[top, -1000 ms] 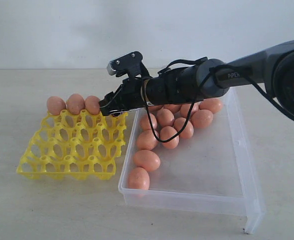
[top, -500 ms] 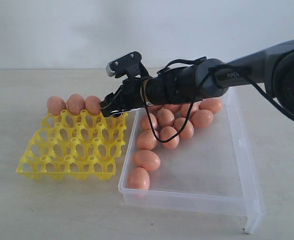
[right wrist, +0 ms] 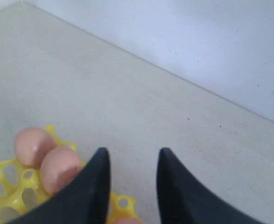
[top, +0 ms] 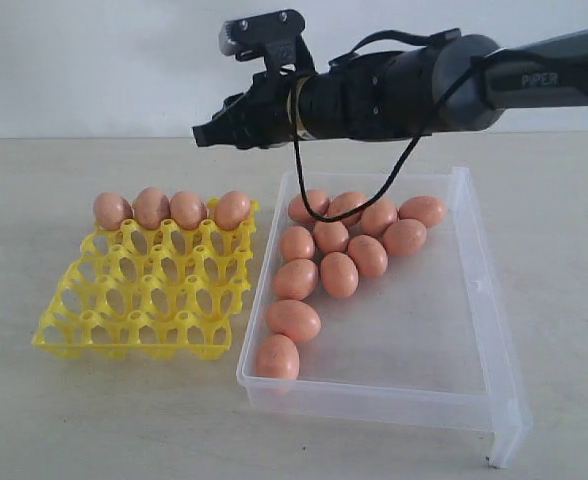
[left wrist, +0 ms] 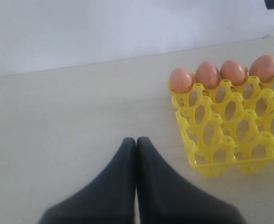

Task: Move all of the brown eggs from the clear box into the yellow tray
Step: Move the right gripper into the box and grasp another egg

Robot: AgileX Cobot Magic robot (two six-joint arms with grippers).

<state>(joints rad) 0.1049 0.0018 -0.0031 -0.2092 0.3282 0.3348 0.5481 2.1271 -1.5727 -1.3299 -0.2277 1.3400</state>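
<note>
Fourth egg point(top: 232, 209) now seated in the yellow tray point(top: 64, 330), in the row toward the worktop's point(top: 74, 420) wall-side edge, at the end next to the clear box point(top: 474, 300). Only three were seated a second ago. The right hand point(top: 206, 133) has been raised clear above that row: released, fingers parted, nothing held. The left hand point(left wrist: 136, 142) is clenched, empty, over bare worktop beside the tray. Twelve brown eggs point(top: 339, 274) are counted in the box, so the next pick is judged due there.

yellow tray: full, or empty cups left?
Mostly empty. The yellow tray holds four brown eggs in its back row in the exterior view; every other cup is bare.
</note>
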